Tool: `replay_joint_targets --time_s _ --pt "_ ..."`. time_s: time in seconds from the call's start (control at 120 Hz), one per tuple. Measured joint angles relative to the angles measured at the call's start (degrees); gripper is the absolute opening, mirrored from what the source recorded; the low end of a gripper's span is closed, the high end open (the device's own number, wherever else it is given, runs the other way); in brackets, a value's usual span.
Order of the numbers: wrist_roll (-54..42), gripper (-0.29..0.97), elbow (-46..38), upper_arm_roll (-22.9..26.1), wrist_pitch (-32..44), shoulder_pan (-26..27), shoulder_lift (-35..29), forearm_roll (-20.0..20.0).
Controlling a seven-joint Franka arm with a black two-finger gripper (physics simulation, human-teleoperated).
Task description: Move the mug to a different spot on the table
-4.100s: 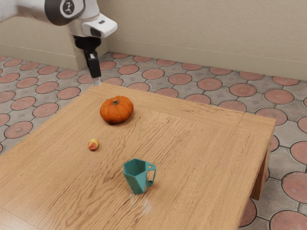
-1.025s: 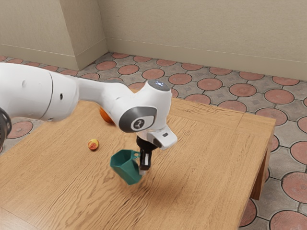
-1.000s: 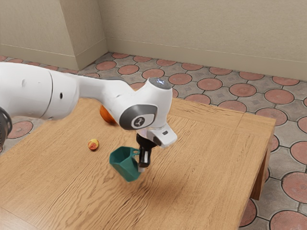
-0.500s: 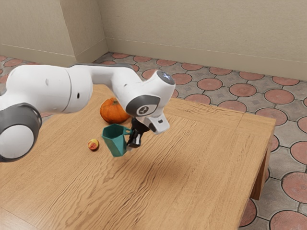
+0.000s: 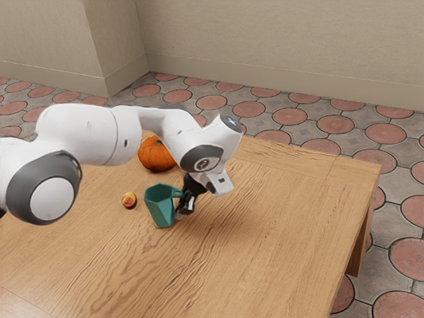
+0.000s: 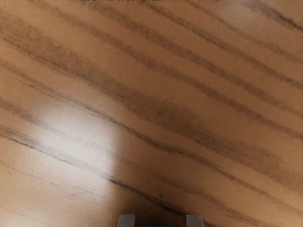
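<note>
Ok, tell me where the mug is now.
The gripper holds the mug by its handle; in the exterior view it is just right of the small fruit, in front of the pumpkin.

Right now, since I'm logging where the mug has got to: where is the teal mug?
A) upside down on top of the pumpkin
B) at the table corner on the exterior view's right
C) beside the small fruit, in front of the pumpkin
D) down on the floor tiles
C: the teal mug, open end up, sits between the small fruit and the jaws gripping its handle, with the pumpkin behind it.
</note>
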State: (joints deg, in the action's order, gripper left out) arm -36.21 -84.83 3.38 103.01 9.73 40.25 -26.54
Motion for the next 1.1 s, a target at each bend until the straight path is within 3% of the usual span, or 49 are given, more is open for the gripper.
replay_joint_targets --time_s 0.217,0.433,0.625,0.8,0.95,1.1 --pt "-0.58 -0.05 0.05 0.05 0.17 0.02 1.12 -0.15" --pt "-1.34 0.33 0.08 0.05 -0.41 -0.06 1.17 1.09" --pt "-1.85 0.53 0.50 1.06 -0.65 -0.18 0.44 2.10" --pt "-2.20 0.61 0.56 1.48 -0.81 -0.27 -6.78 10.66" --pt "-3.65 0.65 -6.53 1.46 -1.18 -1.65 -19.14 20.55" --pt "-6.31 0.66 -10.42 1.27 -2.87 -4.09 -29.33 24.87"
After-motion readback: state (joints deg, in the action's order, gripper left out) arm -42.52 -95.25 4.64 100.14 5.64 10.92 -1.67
